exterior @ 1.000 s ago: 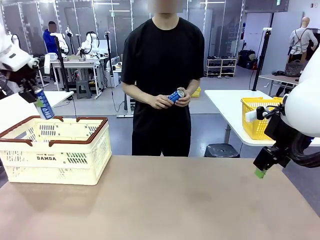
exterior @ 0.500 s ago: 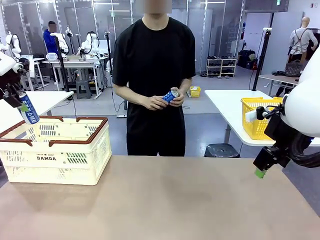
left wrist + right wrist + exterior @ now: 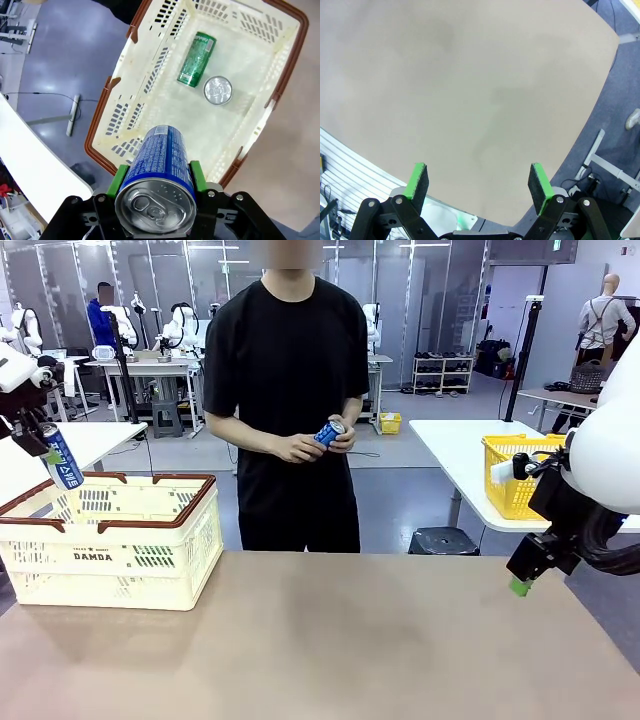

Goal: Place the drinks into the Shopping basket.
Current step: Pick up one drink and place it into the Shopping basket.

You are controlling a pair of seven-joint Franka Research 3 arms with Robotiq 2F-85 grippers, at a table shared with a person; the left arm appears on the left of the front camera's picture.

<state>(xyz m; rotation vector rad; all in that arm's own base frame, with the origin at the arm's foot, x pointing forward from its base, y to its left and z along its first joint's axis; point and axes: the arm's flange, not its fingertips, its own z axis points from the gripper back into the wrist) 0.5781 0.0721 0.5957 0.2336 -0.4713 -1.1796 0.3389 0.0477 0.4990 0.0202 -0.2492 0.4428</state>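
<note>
While left gripper clamps blue can over Shopping basket at 10 o'clock, right gripper jaws stand apart over tan table at 3 | basket holds green can lying, silver-topped can upright | person at 12 holds second blue can | grey floor, yellow basket on white side table

Blue can — glossy metal; basket — matt plastic; tbl smooth, matt.

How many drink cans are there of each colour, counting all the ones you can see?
Blue: 2, the gripped can and the person's can
Green: 1, the green can lying in the basket
Colour hidden: 1, the upright can, silver top showing
Total: 4
</note>
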